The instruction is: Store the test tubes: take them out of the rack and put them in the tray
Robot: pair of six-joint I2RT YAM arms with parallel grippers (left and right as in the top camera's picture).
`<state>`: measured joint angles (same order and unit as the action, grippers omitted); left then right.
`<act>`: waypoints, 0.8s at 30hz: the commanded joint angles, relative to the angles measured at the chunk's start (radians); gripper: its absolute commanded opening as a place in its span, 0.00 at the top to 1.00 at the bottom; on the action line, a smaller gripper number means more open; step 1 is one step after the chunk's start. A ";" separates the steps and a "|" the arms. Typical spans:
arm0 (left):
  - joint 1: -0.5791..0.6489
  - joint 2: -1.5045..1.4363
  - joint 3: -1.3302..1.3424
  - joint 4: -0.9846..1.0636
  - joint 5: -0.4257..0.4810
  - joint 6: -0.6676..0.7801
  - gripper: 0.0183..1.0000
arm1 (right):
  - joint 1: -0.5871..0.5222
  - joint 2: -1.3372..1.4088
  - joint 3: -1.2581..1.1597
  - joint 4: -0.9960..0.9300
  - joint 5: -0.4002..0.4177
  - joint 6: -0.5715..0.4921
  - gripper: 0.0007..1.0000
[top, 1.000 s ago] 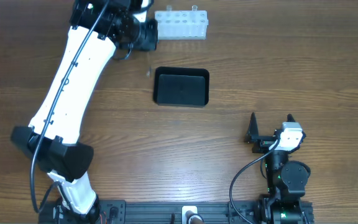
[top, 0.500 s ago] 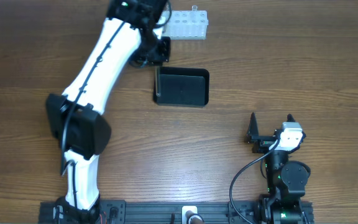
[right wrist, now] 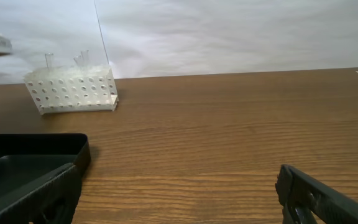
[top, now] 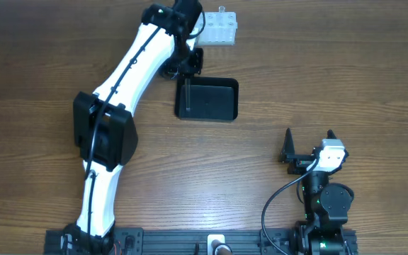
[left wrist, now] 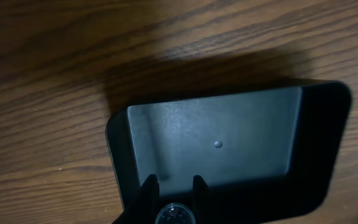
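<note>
Holding one test tube point(left wrist: 174, 215) pinched narrow betw. its fingers, left end effector point(left wrist: 174, 185) hangs over the black tray point(left wrist: 229, 134), close to one side wall, w/ tube pointing down at tray floor. To do the step well, I'd judge: lower till tube tip is near the floor, tilt it toward flat so it lies along the floor, not propped on the wall, then let go gently; it may roll or crack if dropped. Clear rack point(top: 214, 27) sits just beyond tray on bench point(top: 346, 71), a few tubes left in it. Right end effector point(top: 309, 144) sits well apart, fingers spread wide, empty. No brand, label or writing legible.
</note>
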<state>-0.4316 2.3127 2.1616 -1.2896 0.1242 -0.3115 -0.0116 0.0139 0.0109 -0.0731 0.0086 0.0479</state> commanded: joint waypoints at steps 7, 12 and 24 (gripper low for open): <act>0.005 0.090 -0.001 0.005 0.014 -0.011 0.95 | -0.006 -0.009 -0.005 -0.003 -0.008 -0.005 0.01; 0.007 0.116 -0.001 0.009 0.018 -0.011 0.91 | -0.006 -0.009 -0.005 -0.003 -0.008 -0.005 0.01; 0.018 0.122 0.001 0.037 0.048 -0.012 0.69 | -0.006 -0.009 -0.005 -0.003 -0.008 -0.005 0.01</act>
<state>-0.4232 2.4241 2.1616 -1.2537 0.1371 -0.3183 -0.0116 0.0139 0.0109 -0.0731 0.0086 0.0483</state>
